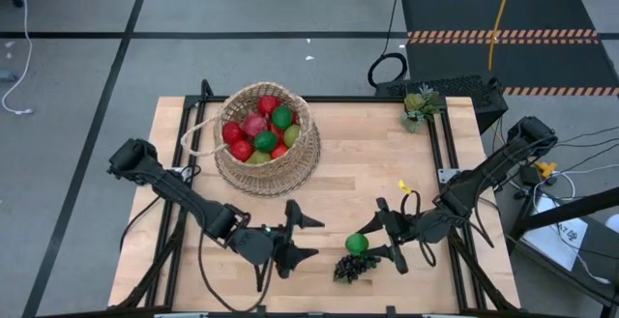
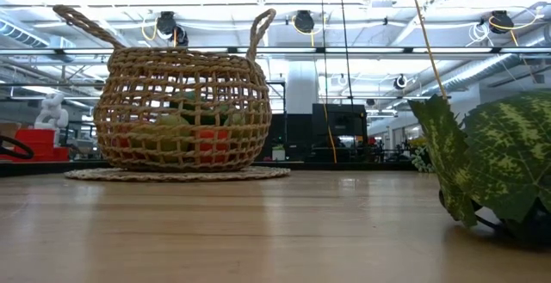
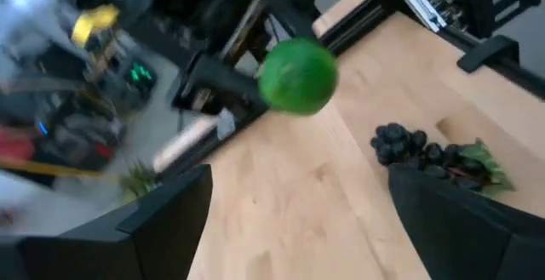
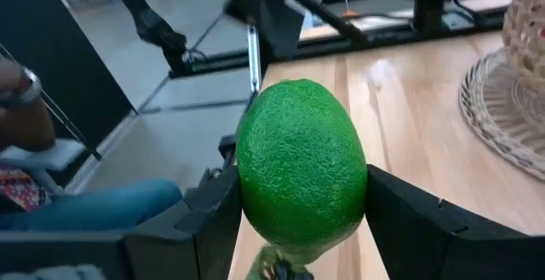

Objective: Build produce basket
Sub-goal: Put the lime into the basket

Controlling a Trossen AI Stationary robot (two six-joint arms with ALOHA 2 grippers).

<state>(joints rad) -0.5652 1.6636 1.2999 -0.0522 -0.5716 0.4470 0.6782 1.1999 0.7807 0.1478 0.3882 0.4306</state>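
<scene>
The round wicker basket stands on the far left part of the table, also the basket in the low view, holding red and green fruits. My right gripper is at the near edge, shut on a green lime. A dark grape bunch with a green leaf lies on the table just near of the lime. My left gripper is open, left of the lime and pointing at it; its wrist view shows the lime and the grapes. My right gripper pinches the green lime between its two fingers, which press on the lime's two opposite sides. The fingers come from the table's right, pointing left. The lime looks lifted clear of the table, with the grape bunch just below it.
A small green potted plant stands at the far right corner. A small yellow piece is fixed to the black cable loop on the right gripper. Bare wood lies between the basket and the grippers. A round woven mat sits under the basket.
</scene>
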